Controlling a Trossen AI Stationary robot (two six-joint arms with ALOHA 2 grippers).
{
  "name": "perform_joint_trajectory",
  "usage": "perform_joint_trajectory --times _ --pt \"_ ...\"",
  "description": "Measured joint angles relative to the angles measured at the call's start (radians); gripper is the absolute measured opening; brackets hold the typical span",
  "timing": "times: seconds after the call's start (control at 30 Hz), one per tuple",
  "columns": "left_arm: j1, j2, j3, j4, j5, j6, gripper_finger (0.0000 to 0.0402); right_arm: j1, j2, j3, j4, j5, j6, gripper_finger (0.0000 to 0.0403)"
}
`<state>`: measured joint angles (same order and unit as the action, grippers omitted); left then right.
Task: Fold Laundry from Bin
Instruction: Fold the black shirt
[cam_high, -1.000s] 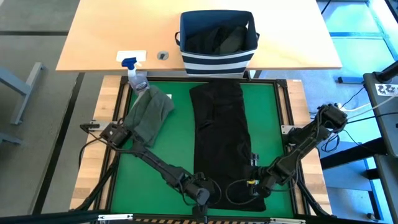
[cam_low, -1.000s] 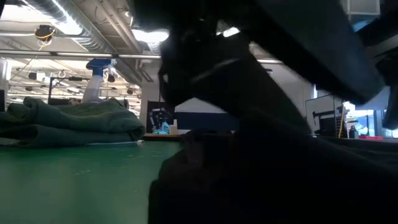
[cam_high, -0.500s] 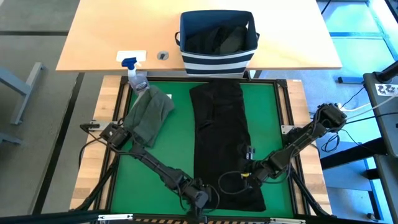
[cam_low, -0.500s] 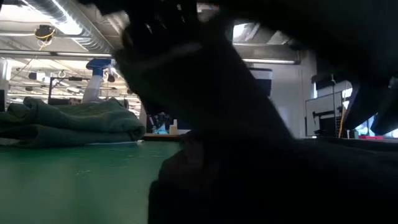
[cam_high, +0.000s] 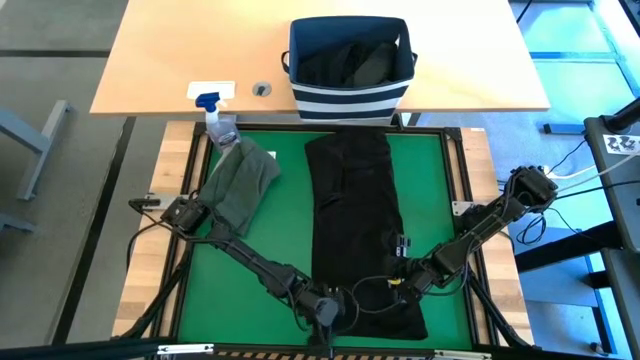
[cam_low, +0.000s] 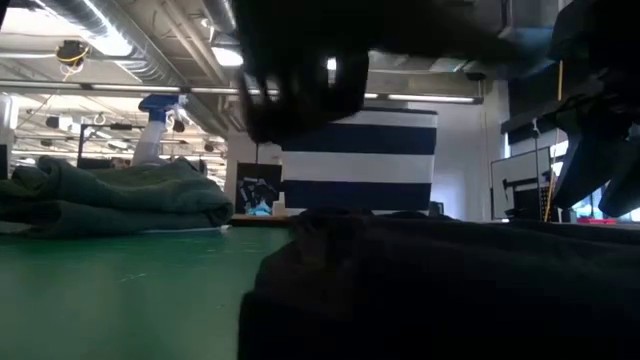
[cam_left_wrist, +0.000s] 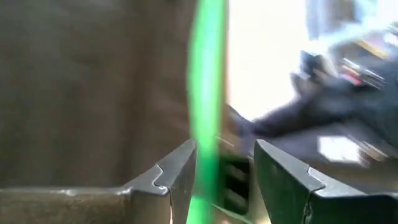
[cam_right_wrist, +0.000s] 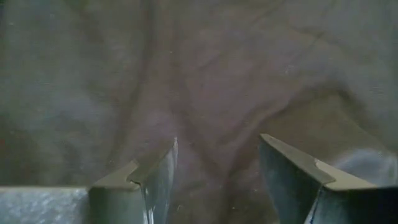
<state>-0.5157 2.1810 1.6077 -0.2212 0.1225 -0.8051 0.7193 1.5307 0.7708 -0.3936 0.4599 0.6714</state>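
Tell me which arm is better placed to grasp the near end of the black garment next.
Probably right. The right end effector is open over the black garment; its wrist view shows only cloth. The left end effector, also open, sits at the garment's near-left corner, partly off the cloth.

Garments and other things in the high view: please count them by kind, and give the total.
Garments on the green mat: 2, one black, one olive.
Bins: 1, striped, with dark cloth inside; how many pieces it holds I cannot tell.
Spray bottles: 1.
Grippers: 2, left and right, both open at the black garment.
Total: 6.
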Motion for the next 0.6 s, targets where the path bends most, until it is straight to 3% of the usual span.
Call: perform_joint_trajectory --times 0.1,0.17,0.6 --pt "0.006 0.014 -0.001 -0.014 -0.144 0.000 0.0156 0.000 0.000 0.000 0.001 -0.001 0.000 0.0222" --pt "0.007 0.023 -0.001 -0.023 -0.159 0.006 0.0156 0.000 0.000 0.000 0.000 -0.008 0.001 0.0222" --pt "-0.015 0.052 -0.002 0.002 0.172 0.013 0.0156 0.000 0.000 0.000 0.000 -0.008 0.001 0.0222"
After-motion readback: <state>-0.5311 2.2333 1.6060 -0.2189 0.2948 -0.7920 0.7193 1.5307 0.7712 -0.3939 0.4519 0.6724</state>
